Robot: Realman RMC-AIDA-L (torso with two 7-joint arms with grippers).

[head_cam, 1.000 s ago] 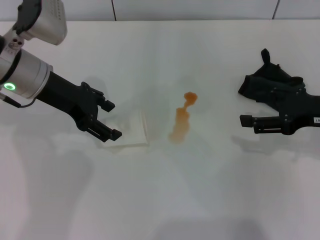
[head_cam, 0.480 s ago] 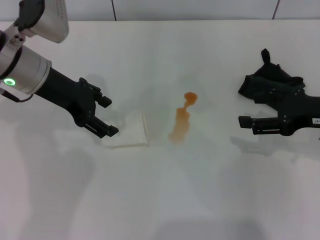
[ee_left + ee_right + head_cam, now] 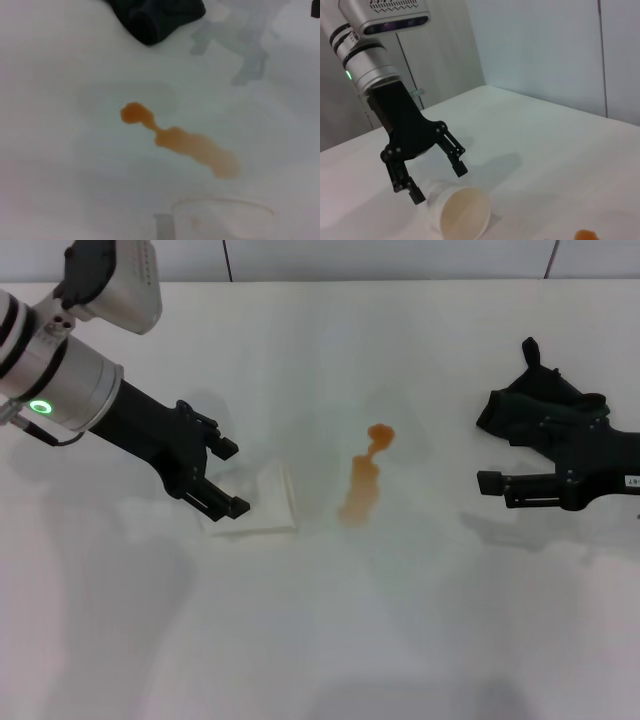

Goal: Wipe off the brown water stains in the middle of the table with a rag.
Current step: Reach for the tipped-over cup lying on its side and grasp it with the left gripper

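The table [image 3: 420, 620] is filling the whole frame, white and glossy; the left gripper [image 3: 218, 478] is reaching in from the upper left, fingers spread wide and holding nothing, and it is now sitting further right and lower than half a second ago, straddling the closed end of the paper cup [image 3: 262, 502] lying on its side left of centre; the right gripper [image 3: 487, 481] is parked at the right edge, unmoved, fingers wide open and empty; the rag [image 3: 535, 400] is lying behind it, upper right; the brown water stains [image 3: 364, 480] are sitting at centre, unwiped.
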